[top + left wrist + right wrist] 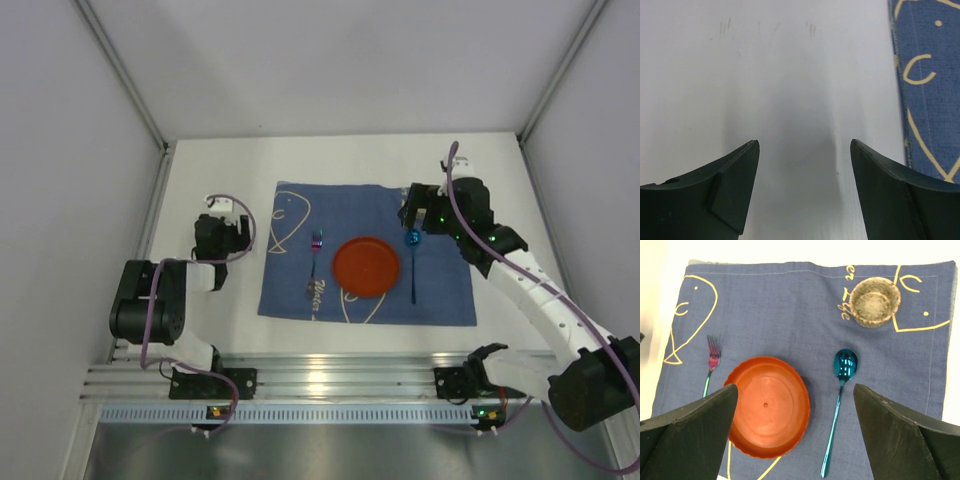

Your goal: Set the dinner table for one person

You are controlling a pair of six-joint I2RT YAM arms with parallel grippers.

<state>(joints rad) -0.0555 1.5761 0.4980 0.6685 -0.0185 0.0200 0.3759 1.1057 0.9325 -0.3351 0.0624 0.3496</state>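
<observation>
Looks done (nothing left to place, I'd guess): plate [767, 407], fork [713, 357], spoon [845, 366] mid-frame on the mat [790, 305], cup [874, 301] upper right, left gripper [804, 143] and right gripper [795, 388] both wide, empty.

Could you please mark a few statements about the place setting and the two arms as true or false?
1. The fork lies on the blue placemat, on the left arm's side of the orange plate. True.
2. The teal spoon rests on the plate. False: it lies on the placemat beside the plate, not touching it.
3. The left fingers hold a knife. False: they are open and empty over the bare dinner table.
4. A speckled cup stands on the placemat beyond the spoon's bowl. True.
5. The right fingers are open and hold nothing. True.
</observation>
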